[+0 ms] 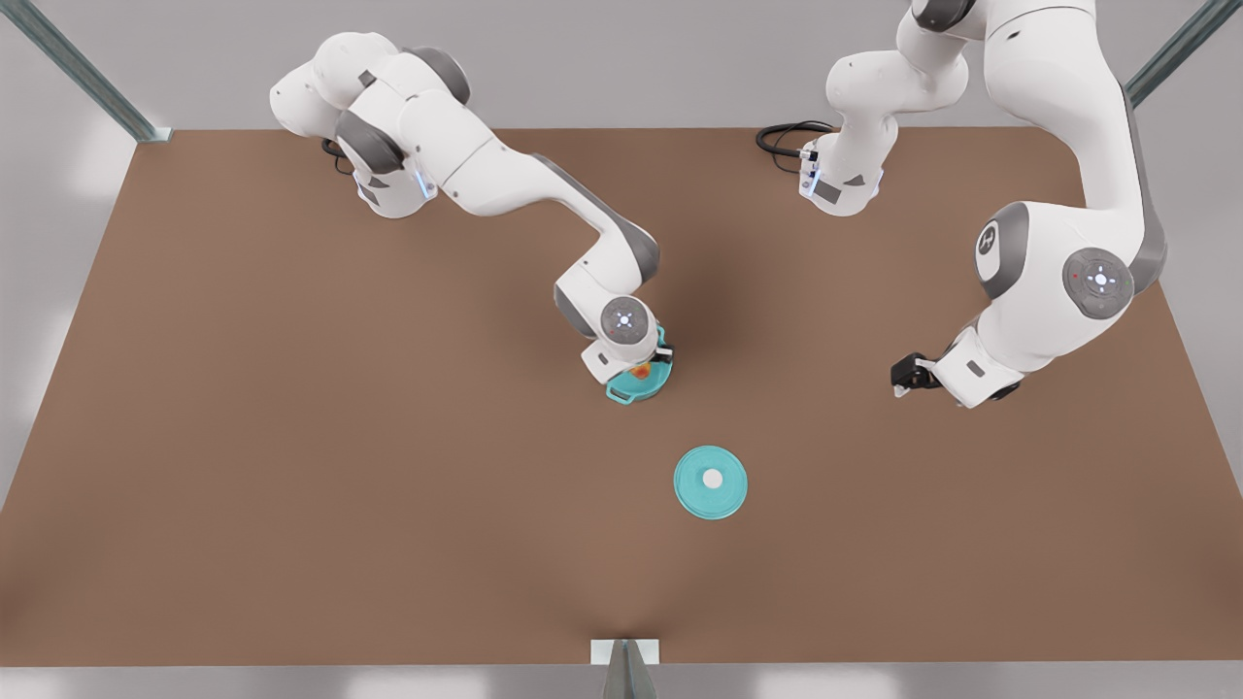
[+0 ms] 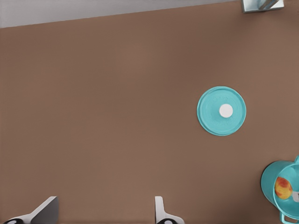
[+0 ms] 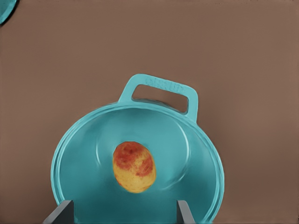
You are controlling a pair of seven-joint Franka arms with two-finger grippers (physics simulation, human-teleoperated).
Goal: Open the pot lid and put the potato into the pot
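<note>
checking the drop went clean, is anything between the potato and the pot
Nothing visible. The potato already lies inside the open pot, below the right tool's spread fingers. The pot lid lies apart on the table; the left tool waits aside, open.

Both glossy white rounded arms (image 1: 505, 175) carry grey joint caps with small white-lit round discs. A black looped cable (image 1: 782, 141) trails at one base. The black two-finger gripper (image 1: 905, 377) tips one arm's white wrist.

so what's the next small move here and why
Probably lift the right hand straight up and clear. The potato already lies inside the pot, the hand's fingers are open above it, and the pot lid rests on the table. The left hand waits, open.
</note>
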